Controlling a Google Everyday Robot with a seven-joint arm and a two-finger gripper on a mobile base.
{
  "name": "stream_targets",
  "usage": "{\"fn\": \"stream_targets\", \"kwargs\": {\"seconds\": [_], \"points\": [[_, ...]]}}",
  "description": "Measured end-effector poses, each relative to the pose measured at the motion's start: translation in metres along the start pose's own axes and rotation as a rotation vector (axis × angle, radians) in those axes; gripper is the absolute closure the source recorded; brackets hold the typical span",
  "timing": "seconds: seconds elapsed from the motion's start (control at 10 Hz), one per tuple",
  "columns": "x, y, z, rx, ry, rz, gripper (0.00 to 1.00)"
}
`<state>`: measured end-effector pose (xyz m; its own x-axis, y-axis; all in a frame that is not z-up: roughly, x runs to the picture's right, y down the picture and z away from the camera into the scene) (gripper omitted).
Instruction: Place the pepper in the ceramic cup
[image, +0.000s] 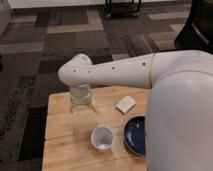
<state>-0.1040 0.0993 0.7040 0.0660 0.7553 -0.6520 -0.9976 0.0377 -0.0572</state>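
Gripper (82, 108): pointing straight down over the wooden table (64, 146), behind the ceramic cup (102, 138) and a bit to its left, clearly apart from it.
Fingers (92, 107): spread wide, and you won't see anything pinched between them.
Pepper: honestly can't make it out, so you can't tell where it sits relative to the cup.
Cup: white, upright, near the table's front edge, and the inside you can see looks pale and bare.
Blue dish (135, 137): just right of the cup, rims very near each other, and its right side is hidden by the robot's white body.
Pale block (125, 104): small flat rectangle lying behind the cup and off to its right, apart from both cup and dish.
Arm (117, 72): white, comes in from the right, crosses above the table behind the cup, then bends down into the wrist over the gripper.
Carpet (45, 47): patchy grey-brown squares, stretching away beyond the table, far behind the cup.
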Motion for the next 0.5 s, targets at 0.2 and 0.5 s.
{"fn": "stream_targets", "kwargs": {"seconds": [0.2,0.5], "points": [[0.000,0.000,0.000,0.000,0.000,0.000,0.35],[-0.014,-0.008,-0.010,0.038,-0.032,-0.040,0.35]]}}
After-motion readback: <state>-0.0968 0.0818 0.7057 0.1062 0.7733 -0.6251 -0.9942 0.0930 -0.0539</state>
